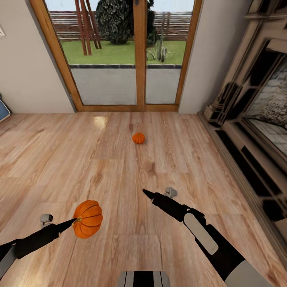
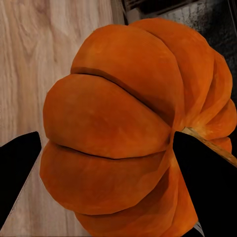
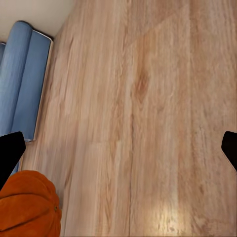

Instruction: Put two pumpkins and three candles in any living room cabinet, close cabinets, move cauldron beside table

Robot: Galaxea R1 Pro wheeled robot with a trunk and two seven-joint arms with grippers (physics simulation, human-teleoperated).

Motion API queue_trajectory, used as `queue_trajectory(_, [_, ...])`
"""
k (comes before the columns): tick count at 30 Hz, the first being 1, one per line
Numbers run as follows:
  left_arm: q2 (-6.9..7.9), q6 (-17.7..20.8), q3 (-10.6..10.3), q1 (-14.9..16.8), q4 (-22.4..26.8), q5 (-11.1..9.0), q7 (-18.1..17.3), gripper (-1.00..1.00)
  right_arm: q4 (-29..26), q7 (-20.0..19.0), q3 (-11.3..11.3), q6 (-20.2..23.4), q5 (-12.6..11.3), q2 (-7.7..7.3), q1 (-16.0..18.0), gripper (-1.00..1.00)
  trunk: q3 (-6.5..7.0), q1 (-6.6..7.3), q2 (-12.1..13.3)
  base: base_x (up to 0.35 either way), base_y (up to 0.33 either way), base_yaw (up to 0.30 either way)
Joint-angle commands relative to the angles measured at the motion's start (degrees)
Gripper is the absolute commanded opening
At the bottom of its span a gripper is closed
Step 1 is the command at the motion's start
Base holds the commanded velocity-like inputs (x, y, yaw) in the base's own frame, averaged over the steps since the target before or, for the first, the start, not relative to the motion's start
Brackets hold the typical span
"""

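Note:
My left gripper [image 1: 75, 220] is shut on a ribbed orange pumpkin [image 1: 88, 219], held a little above the wood floor. In the left wrist view this pumpkin [image 2: 118, 128] sits between the two black fingers [image 2: 207, 192]. A second pumpkin [image 1: 138, 138] rests on the floor farther ahead, in front of the glass doors. My right gripper [image 1: 146, 193] hovers over bare floor to the right of the held pumpkin, open with nothing between its fingertips [image 3: 10, 153]. The held pumpkin [image 3: 27, 207] also edges into the right wrist view. The candles, cabinet and cauldron are out of view.
An ornate grey-beige fireplace surround [image 1: 247, 119] runs along the right wall. Wood-framed glass doors [image 1: 139, 59] close the far side. A blue cushioned seat [image 3: 24, 74] stands by the left wall. Open wood floor [image 1: 119, 167] lies between me and the far pumpkin.

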State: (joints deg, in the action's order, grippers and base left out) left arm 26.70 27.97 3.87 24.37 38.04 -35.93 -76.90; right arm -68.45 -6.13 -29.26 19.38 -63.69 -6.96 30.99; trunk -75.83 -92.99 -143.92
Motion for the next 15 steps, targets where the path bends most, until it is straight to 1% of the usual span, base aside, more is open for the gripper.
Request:
queue_trajectory(1, [-0.02, 0.57, 0.01, 0.02, 0.02, -0.2, -0.09, -1.0, -0.02, -0.03, -0.07, 0.09, -0.3, -0.02, 0.04, 1.0, -0.04, -0.02, -0.01, 0.326, 0.0, 0.0])
queue_trajectory(15, [-0.02, 0.59, 0.0, 0.05, 0.02, -0.11, -0.08, -1.0, 0.01, -0.03, -0.09, 0.05, -0.3, 0.18, 0.04, 1.0, -0.04, -0.02, -0.01, 0.326, 0.001, 0.0])
